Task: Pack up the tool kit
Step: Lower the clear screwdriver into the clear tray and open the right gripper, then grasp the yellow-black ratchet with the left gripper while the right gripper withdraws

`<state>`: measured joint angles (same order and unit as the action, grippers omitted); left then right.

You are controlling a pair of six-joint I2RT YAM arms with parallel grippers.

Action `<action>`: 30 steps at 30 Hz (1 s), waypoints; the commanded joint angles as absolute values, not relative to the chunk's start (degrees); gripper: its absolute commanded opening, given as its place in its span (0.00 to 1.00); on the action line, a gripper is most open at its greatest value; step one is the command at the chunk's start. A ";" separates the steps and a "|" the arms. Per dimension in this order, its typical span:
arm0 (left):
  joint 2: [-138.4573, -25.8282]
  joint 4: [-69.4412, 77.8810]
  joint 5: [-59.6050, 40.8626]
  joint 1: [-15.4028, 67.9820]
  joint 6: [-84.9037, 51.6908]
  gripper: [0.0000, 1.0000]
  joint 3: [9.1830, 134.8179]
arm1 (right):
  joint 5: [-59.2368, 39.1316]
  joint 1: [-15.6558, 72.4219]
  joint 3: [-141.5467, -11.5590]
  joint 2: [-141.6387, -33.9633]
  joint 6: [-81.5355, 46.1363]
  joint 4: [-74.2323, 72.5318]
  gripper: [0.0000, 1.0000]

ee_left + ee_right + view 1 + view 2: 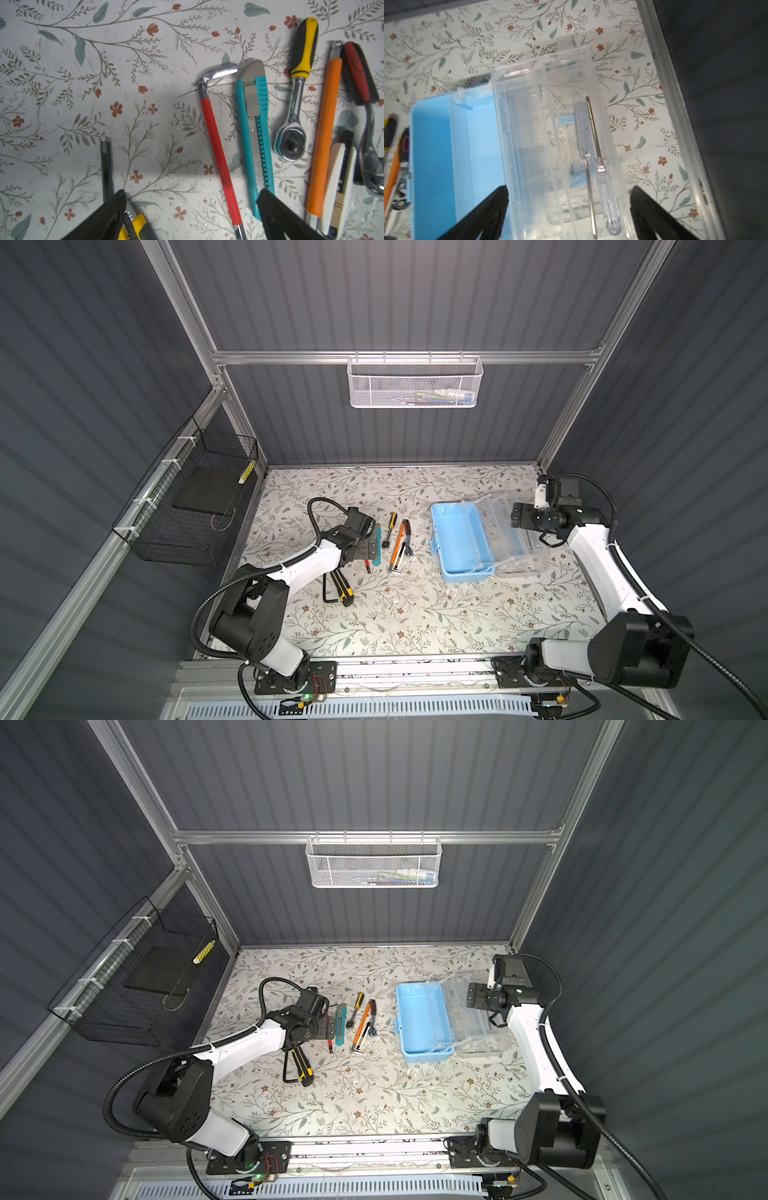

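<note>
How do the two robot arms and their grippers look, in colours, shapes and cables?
The left arm and right arm have white link shells and black blocky joints. A black corrugated cable runs along each, fastened with white ties. The left gripper and right gripper have black tapered fingers.

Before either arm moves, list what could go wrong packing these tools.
1. The red-sleeved hex key and teal utility knife lie close together under the open left gripper; a grasp may catch both.
2. Two clear screwdrivers rest in the open clear lid below the open right gripper; closing it could spill them.
</note>
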<state>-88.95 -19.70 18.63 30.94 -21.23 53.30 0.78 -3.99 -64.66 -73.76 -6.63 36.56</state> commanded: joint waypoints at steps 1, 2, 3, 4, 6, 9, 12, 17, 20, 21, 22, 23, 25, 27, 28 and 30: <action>-89.74 -19.71 17.69 31.25 -21.27 0.99 54.95 | -2.57 -3.96 -62.05 -70.41 -11.22 33.52 0.99; -89.90 -19.62 17.68 31.14 -21.57 0.99 54.99 | -3.75 -3.86 -61.30 -69.54 -12.15 32.76 0.99; -89.98 -19.60 17.67 31.19 -21.83 0.99 54.93 | -4.30 -3.78 -60.80 -68.98 -12.86 32.41 0.99; -90.00 -19.69 17.69 31.18 -22.09 0.99 54.93 | -4.58 -3.53 -60.40 -68.37 -13.94 32.04 0.99; -90.02 -19.78 17.53 31.22 -22.47 0.99 55.09 | -4.99 -2.97 -59.41 -67.37 -15.77 31.18 0.99; -90.17 -19.61 17.10 31.15 -22.93 0.99 55.42 | -5.43 -1.20 -57.72 -66.18 -16.78 29.12 0.99; -90.50 -19.34 16.25 31.20 -23.02 0.99 55.89 | -3.76 1.40 -57.30 -65.88 -17.65 28.94 0.98; -91.53 -19.00 13.97 31.23 -22.56 0.99 57.71 | -2.63 6.44 -56.92 -65.76 -19.00 28.24 0.96; -92.17 -18.52 12.75 31.30 -21.92 0.97 58.80 | -2.02 9.61 -55.84 -65.57 -20.24 26.15 0.95; -92.43 -18.50 12.53 31.34 -21.71 0.96 59.20 | -2.01 10.22 -55.60 -65.72 -20.53 25.74 0.95; -92.78 -18.62 12.44 31.38 -21.38 0.94 59.69 | -1.99 10.81 -55.46 -65.95 -20.84 25.55 0.94; -93.16 -18.50 12.20 31.52 -20.92 0.93 60.14 | -1.87 11.26 -55.46 -66.21 -21.23 25.50 0.94; -94.08 -18.46 11.91 31.92 -19.99 0.89 61.44 | -1.93 11.82 -55.29 -66.74 -21.79 25.34 0.94; -95.36 -18.62 11.48 32.55 -19.05 0.87 63.16 | -1.94 12.29 -55.28 -67.21 -21.88 25.55 0.94; -96.16 -18.56 11.05 32.92 -18.36 0.84 64.33 | -1.93 12.39 -55.28 -67.37 -21.80 25.70 0.94; -97.89 -18.85 10.47 33.74 -17.24 0.81 66.43 | -1.50 12.47 -55.31 -67.30 -21.80 26.10 0.93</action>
<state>-96.20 -18.79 12.34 32.64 -19.81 63.26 -2.59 12.12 -55.88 -67.05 -20.91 26.33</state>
